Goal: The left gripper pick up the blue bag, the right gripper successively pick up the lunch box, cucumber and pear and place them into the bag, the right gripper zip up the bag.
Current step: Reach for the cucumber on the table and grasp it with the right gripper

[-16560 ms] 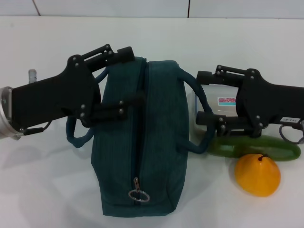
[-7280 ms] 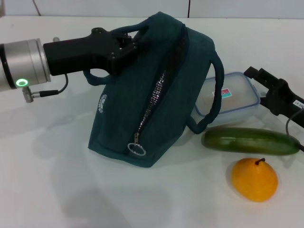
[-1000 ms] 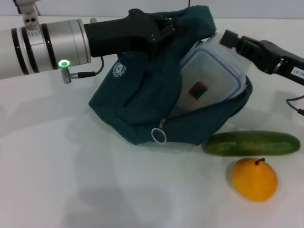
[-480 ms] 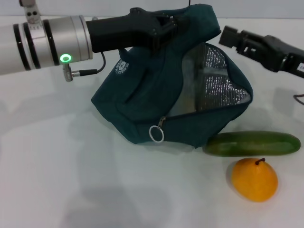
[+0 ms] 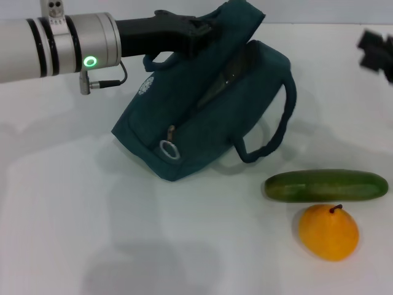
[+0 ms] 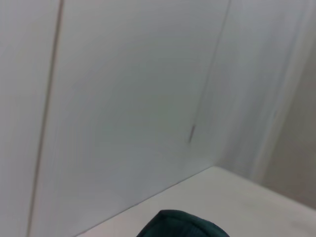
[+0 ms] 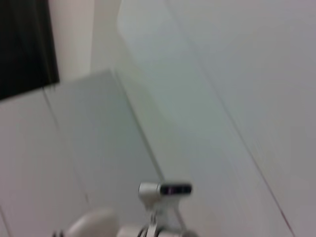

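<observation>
- Head view: the left gripper is clenching the blue bag at its top edge, lifting it tilted on the table; soft fabric, sagging. The cucumber (glossy, probably slippery, best taken mid-length) is lying beside the pear. The right gripper is hovering at the far right edge, fingers unreadable.
- Left wrist view: only a bag corner is showing.
- Right wrist view: nothing task-related is showing.

A plain white table fills the foreground, its matte surface carrying soft grey shadows under even, diffuse light. Behind its far edge runs a pale wall of large panels, split by thin dark seams — one vertical joint shows near the middle. The left wrist view shows more of the light panelled wall meeting the tabletop; the right wrist view catches pale panels and a dark opening — its nature unclear.
</observation>
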Robot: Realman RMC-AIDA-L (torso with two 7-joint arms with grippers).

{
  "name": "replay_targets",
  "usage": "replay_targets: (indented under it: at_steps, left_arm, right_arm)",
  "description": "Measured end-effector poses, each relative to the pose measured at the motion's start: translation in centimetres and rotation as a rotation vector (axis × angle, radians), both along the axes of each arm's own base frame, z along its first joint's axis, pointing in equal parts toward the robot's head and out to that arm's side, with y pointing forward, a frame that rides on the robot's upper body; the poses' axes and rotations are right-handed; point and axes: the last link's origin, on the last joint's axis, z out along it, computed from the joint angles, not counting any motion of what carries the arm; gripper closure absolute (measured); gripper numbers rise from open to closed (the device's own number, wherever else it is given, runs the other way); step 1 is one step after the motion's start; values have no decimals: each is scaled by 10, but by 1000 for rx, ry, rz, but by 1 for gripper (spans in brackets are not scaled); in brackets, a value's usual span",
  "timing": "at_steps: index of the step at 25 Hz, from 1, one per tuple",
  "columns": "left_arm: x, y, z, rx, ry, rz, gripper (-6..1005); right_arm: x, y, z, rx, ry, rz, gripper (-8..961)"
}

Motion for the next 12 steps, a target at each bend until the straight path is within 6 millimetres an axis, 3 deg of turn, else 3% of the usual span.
replay_targets:
  at_steps: [6, 12]
  left_arm:
    - [-6, 2, 0, 29, 9, 29, 954]
    - [-8, 0, -3, 31, -4, 24, 953]
  right_arm:
    - [28, -33, -1, -73, -194, 97, 384]
    - [56, -67, -23, -51, -321, 178, 379]
